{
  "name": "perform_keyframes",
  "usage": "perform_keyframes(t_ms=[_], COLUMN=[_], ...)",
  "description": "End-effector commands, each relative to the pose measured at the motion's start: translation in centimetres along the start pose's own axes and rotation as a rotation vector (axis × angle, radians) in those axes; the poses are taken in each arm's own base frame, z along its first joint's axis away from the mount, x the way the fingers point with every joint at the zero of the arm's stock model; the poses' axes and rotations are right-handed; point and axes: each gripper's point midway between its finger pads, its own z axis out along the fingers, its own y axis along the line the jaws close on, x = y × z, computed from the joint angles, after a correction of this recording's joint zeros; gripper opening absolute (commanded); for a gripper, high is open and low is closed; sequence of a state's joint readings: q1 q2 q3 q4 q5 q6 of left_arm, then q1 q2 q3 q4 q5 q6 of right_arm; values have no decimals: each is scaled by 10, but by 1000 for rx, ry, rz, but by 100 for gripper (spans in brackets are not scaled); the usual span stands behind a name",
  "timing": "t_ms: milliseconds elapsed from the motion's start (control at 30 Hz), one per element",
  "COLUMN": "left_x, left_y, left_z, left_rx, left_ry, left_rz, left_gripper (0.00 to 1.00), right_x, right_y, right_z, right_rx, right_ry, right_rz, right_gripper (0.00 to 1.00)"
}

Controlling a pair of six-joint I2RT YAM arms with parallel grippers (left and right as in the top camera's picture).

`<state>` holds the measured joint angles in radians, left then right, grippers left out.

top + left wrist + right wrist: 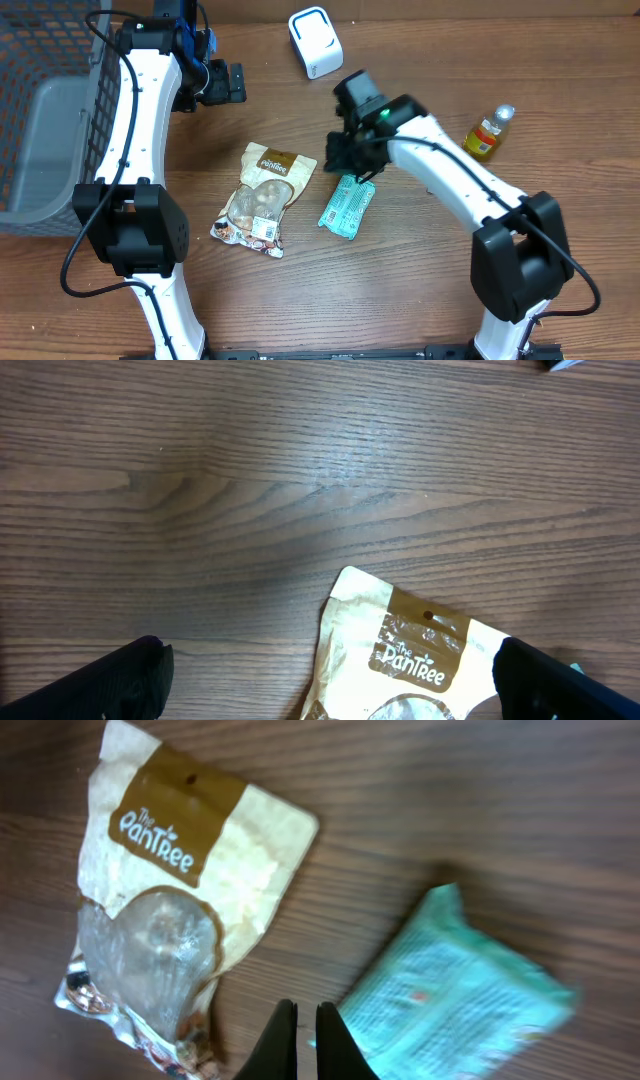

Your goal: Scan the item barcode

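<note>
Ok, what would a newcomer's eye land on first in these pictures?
Probably the cream-and-brown Pantree snack pouch lying flat mid-table, with the teal plastic packet just to its right. The right arm hangs over that packet's upper end, jaws shut. A white boxy scanner stands near the table's far edge, and a grey plastic basket sits at the left.
</note>
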<state>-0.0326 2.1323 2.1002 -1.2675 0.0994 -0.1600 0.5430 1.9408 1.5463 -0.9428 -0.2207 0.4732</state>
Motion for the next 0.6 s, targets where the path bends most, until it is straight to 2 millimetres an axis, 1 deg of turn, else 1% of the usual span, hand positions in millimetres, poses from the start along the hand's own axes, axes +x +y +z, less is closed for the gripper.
perform_keyframes(t_ms=[0,100,200,300,333,433,500,567], left_x=[1,1,1,1,1,1,1,1], left_y=[2,2,2,2,2,2,2,2], left_z=[4,4,4,4,4,4,4,4], left_rx=[-8,-8,-8,-8,-8,-8,-8,-8], left_ry=[8,8,8,8,8,8,8,8], left_rz=[6,6,6,6,6,6,6,6], left_gripper=[100,99,100,100,100,100,100,100], right_x=[25,35,40,45,42,32,30,33], right_y=[14,24,17,2,-14,-41,-51,-61], right_z=[21,39,54,61,61,54,51,49], right_rx=[-7,-20,28,99,175,302,340,364], right_ry=[34,15,-33,-60,-100,-176,-186,-166], right_rz=[96,81,125,165,165,172,179,194], right_gripper=[4,3,4,4,4,4,4,4])
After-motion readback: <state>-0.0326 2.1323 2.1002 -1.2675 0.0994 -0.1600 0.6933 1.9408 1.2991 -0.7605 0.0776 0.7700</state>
